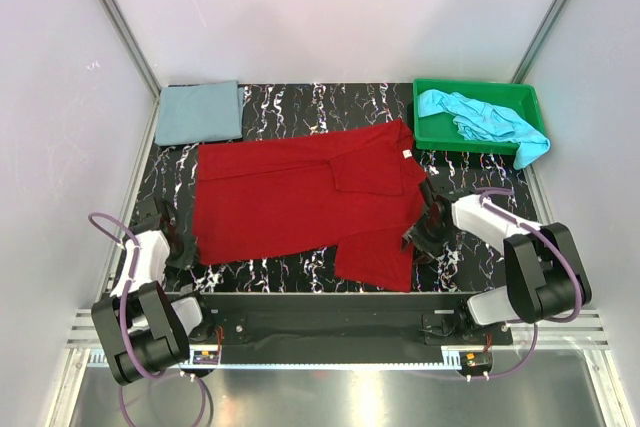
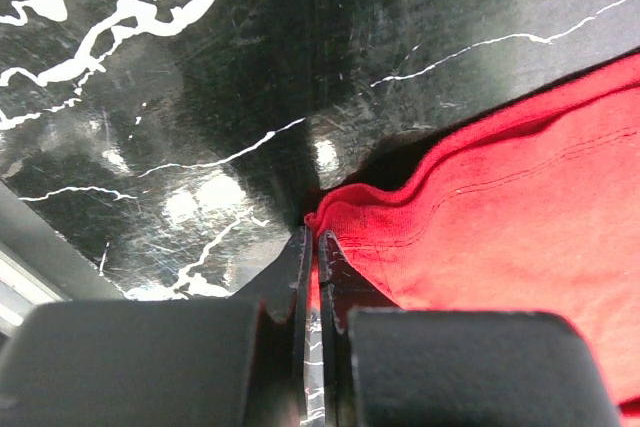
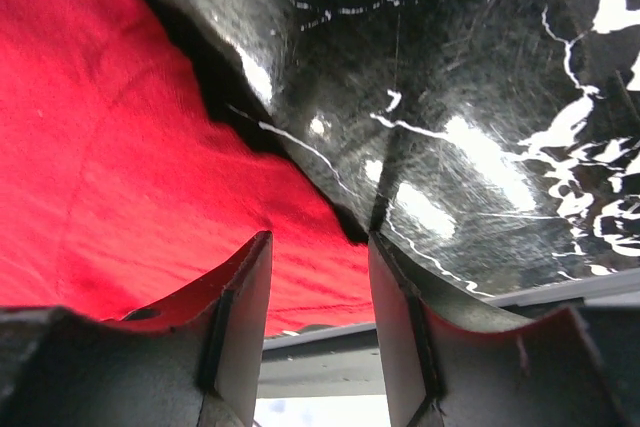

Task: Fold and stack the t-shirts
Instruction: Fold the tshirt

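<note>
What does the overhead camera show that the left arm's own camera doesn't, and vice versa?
Only overhead: the folded grey-blue t-shirt, the turquoise t-shirt in the green tray, the right claw. Only the left wrist view: the left claw shut, its tips at the stitched hem of the red t-shirt. Both: that red t-shirt on the black marbled table.

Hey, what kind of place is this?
Likely a robot lab test cell: white panel walls enclose a black marbled table, with two robot arms bolted at its near edge and a red t-shirt spread out.
</note>
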Action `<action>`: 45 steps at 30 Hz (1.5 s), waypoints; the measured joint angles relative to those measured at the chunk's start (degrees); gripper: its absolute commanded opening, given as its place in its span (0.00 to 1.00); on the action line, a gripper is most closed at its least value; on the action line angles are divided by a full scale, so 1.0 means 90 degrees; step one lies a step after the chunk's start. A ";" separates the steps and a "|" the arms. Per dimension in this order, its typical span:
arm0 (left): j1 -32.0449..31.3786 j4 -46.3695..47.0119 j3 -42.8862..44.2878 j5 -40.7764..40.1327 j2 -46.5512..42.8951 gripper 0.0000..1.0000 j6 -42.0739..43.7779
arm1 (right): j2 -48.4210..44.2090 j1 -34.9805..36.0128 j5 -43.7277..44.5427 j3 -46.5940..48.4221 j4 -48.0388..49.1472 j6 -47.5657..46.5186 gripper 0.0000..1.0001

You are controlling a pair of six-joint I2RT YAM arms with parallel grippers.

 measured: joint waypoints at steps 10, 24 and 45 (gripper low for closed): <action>0.0066 0.0022 0.0000 0.0075 0.0000 0.02 -0.0010 | 0.0163 0.0041 0.0121 0.0049 -0.0024 0.0449 0.33; 0.0172 -0.0027 -0.0010 0.0117 -0.0046 0.00 0.0012 | -0.0104 0.0063 0.0114 0.0112 -0.0041 0.0253 0.00; 0.0248 -0.0614 0.0153 0.0143 -0.0505 0.00 0.0372 | -0.1450 0.0068 -0.0041 0.0857 -0.0816 -0.1253 0.00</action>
